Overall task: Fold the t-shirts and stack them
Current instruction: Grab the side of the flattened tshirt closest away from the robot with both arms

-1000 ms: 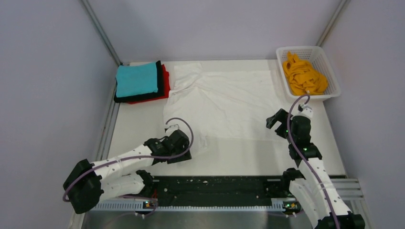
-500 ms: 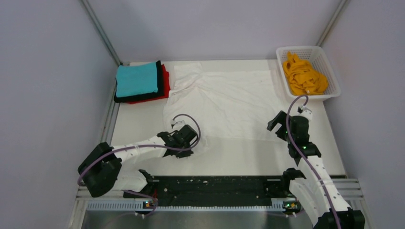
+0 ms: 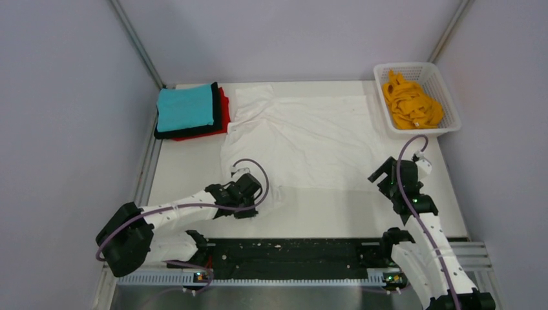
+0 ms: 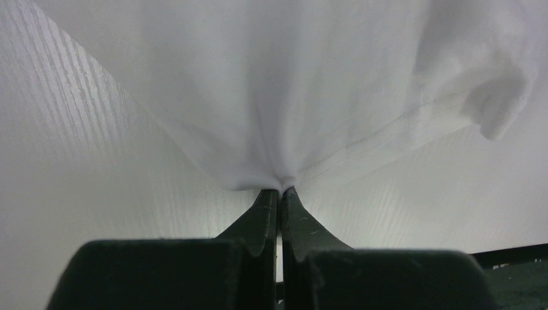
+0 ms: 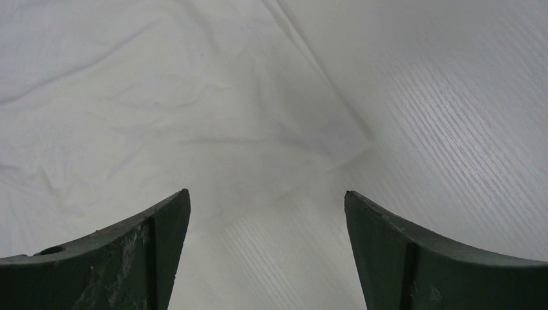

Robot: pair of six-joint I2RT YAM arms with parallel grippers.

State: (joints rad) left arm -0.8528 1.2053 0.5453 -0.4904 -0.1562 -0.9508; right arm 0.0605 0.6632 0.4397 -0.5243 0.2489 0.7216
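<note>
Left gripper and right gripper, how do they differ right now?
The left gripper is shut, pinching the white shirt by its near edge; the right gripper is open and holds nothing. The left gripper is at the shirt's near-left corner, while the right gripper is by the near-right corner, which lies just ahead of its fingers, ungrasped. Both face the same shirt along its near edge.

Table (image 3: 187, 169) with white t-shirt (image 3: 310, 139), folded stack (image 3: 187, 110), basket (image 3: 426, 132)
</note>
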